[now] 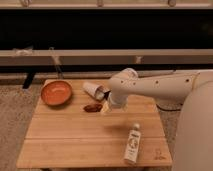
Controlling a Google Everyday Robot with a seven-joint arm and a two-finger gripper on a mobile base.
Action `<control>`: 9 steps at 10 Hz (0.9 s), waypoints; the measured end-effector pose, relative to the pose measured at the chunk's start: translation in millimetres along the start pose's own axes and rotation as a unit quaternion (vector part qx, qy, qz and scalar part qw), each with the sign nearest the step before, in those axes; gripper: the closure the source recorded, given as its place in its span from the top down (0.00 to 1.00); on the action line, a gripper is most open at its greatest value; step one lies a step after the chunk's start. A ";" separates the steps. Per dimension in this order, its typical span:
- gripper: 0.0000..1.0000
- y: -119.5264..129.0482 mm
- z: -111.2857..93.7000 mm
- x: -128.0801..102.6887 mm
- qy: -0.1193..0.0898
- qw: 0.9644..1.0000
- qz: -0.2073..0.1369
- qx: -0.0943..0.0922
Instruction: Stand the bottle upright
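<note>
The bottle (132, 144) lies on its side at the near right corner of the tabletop (65, 142), cap pointing away. Farther back, mid-table, the claw (109, 106) hangs just beside a small brown object (92, 107), jaws spread wide and gripping nothing. Beyond these lie a tipped white cup (94, 90) and an orange bowl (56, 92).
</note>
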 end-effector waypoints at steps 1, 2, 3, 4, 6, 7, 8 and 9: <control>0.80 -12.8 -0.2 14.5 0.007 1.000 0.021 0.004; 0.80 -22.0 0.7 28.0 0.013 0.999 0.038 0.007; 0.80 -30.2 4.8 44.5 0.022 0.998 0.056 0.011; 0.80 -33.6 14.1 58.8 0.035 0.997 0.070 0.015; 0.80 -38.0 26.4 72.1 0.049 0.995 0.087 0.016; 0.80 -46.6 32.0 81.4 0.054 0.993 0.100 0.018; 0.80 -60.4 36.0 92.0 0.058 0.991 0.121 0.019; 0.80 -72.0 38.6 100.0 0.060 0.988 0.141 0.018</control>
